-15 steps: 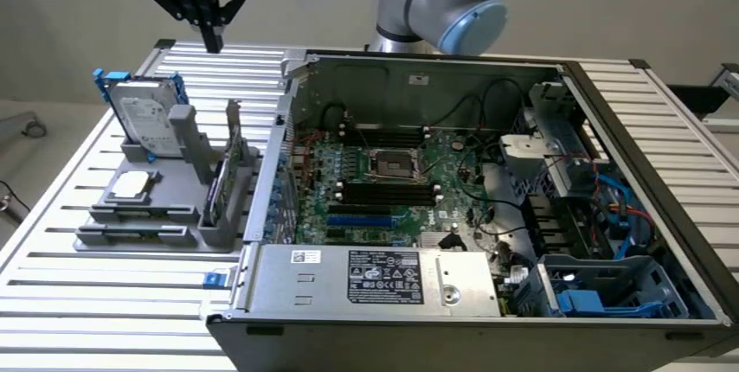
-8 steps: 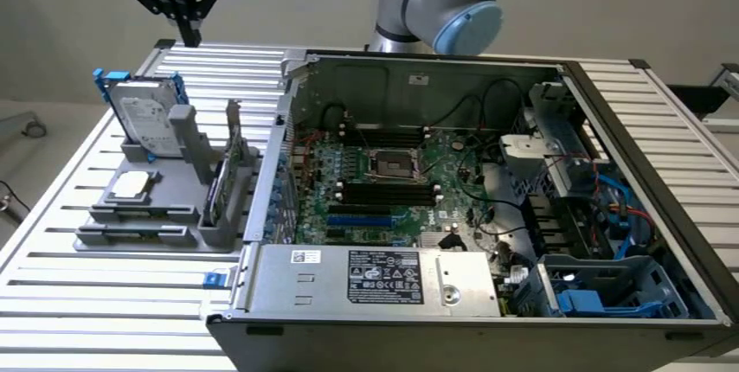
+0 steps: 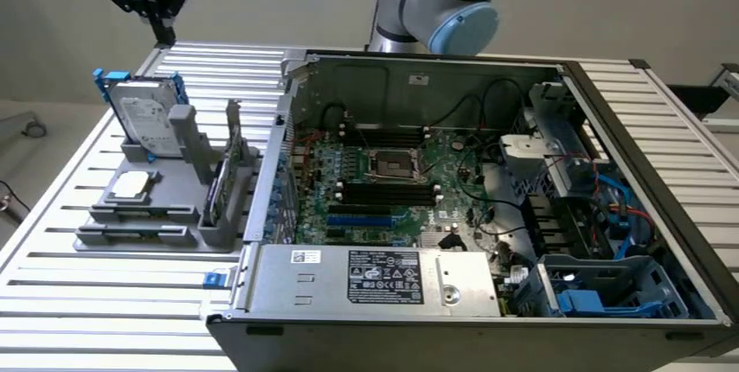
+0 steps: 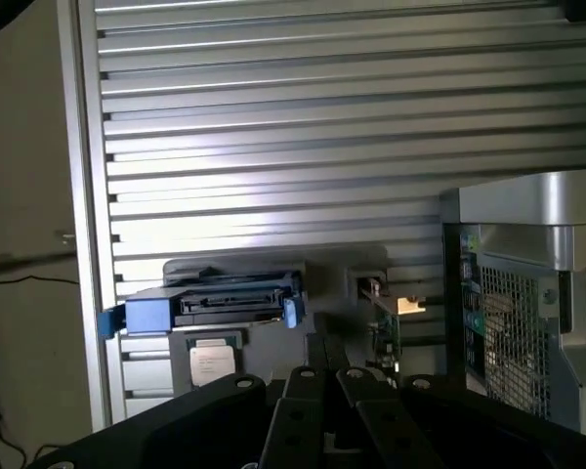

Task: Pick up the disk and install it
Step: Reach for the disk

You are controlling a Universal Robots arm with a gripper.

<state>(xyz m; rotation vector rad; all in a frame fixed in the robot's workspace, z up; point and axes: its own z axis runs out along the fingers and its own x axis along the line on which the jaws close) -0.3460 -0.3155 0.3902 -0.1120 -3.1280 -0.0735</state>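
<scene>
The disk (image 3: 145, 117) stands upright in a grey holder (image 3: 151, 234) on the exterior view's left, its white label facing forward and its blue frame around the edge. In the wrist view I look down on the disk's top edge (image 4: 215, 305), with blue tabs at both ends. My gripper (image 3: 165, 39) hangs high above and behind the disk, well apart from it. Its black fingers (image 4: 317, 354) are shut together and hold nothing.
An open computer case (image 3: 462, 69) fills the middle and the exterior view's right, with a motherboard (image 3: 382, 182), a silver labelled box (image 3: 369, 279) and a blue drive cage (image 3: 612, 290). A small square chip (image 3: 131, 185) and an upright card (image 3: 231, 173) share the holder. The slatted table (image 3: 93, 311) lies underneath.
</scene>
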